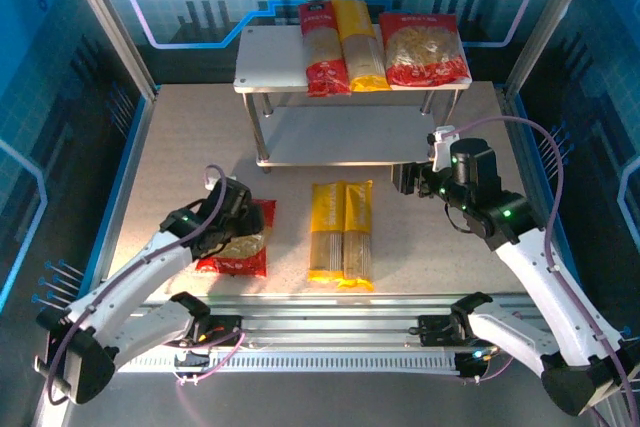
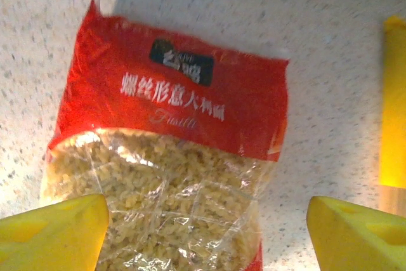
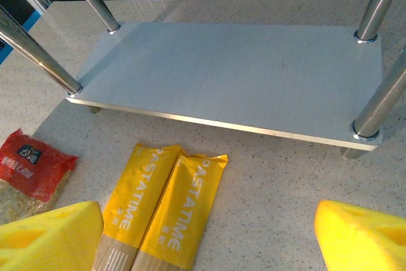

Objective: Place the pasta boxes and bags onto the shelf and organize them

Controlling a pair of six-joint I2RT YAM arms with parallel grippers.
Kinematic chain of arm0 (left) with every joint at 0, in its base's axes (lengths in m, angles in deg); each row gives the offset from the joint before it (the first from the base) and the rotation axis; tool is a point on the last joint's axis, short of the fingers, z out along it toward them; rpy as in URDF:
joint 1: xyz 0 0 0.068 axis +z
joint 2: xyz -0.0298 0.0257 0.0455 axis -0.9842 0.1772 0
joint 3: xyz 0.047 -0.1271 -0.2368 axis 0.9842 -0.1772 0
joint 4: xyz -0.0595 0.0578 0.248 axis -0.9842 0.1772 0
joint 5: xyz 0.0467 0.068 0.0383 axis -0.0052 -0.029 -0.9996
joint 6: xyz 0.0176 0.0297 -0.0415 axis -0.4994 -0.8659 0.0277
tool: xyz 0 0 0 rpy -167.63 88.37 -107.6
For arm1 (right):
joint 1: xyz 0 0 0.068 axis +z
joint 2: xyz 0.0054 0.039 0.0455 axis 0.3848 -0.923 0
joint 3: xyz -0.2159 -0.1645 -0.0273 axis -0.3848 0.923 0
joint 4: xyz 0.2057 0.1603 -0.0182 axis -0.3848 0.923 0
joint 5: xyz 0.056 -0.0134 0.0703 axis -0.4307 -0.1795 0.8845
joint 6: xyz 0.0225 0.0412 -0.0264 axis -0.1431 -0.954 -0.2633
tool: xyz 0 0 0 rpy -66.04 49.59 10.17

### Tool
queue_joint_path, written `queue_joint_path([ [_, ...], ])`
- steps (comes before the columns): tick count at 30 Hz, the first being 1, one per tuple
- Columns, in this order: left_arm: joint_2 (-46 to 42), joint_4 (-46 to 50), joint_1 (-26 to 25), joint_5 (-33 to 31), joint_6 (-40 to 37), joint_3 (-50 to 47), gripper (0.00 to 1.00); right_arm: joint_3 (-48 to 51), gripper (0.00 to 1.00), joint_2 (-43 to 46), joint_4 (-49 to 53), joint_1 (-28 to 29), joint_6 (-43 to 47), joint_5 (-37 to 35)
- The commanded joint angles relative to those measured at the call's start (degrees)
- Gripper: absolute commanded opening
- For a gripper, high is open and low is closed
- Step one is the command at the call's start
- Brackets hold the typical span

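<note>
When I look from above, three flat packs (image 1: pixel 360 47) lie on the wide grey two-tier shelf (image 1: pixel 270 57), and my left gripper (image 1: pixel 240 227) hangs over the red clear-window pasta bag (image 1: pixel 235 262) on the table (image 1: pixel 180 147). Its wrist view shows fingers (image 2: pixel 57 233) spread wide to straddle it. The other wrist view shows my right gripper (image 3: pixel 209 220) spread too, holding nothing, near two long yellow spaghetti packs (image 3: pixel 158 214).

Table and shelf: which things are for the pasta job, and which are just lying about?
For the job: shelf; on it narrow red pack, yellow pack, wide red bag; on the table fusilli bag, two yellow packs.
Just there: table, blue walls.
</note>
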State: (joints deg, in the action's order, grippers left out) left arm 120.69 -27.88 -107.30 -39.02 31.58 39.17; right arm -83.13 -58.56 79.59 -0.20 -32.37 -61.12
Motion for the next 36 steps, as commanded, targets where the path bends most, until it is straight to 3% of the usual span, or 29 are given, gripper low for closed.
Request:
queue_joint_path([
  [1, 3.1, -2.3, 0.2, -0.1, 3.2, -2.1, 0.86, 1.0, 0.87, 1.1, -1.5, -0.7, -0.5, 0.6],
  [5, 5.5, -4.1, 2.9, 2.7, 3.1, -4.2, 0.98, 1.3, 0.88, 1.7, -1.2, -0.7, -0.1, -0.1],
  [13, 8.1, -4.5, 6.2, 6.0, 2.2, -4.8, 0.99, 2.3, 0.89, 2.4, -1.7, -0.9, -0.1, -0.9],
  [28, 23.0, -1.7, 8.0, 10.6, -2.0, 0.9, 0.99, 3.7, 0.91, 4.4, -1.8, -1.8, 0.5, -1.9],
  [31, 25.1, -2.2, 8.2, 12.8, -3.1, 1.4, 0.87, 4.0, 0.91, 4.4, -2.0, -2.2, 0.5, -1.8],
  [33, 26.0, -2.5, 8.5, 14.5, -3.7, 1.5, 0.67, 4.2, 0.91, 4.4, -2.1, -2.6, 0.6, -1.4],
  [36, 27.3, -2.9, 8.5, 16.3, -4.5, 1.7, 0.49, 4.4, 0.91, 4.4, -2.1, -3.3, 0.5, -0.9],
])
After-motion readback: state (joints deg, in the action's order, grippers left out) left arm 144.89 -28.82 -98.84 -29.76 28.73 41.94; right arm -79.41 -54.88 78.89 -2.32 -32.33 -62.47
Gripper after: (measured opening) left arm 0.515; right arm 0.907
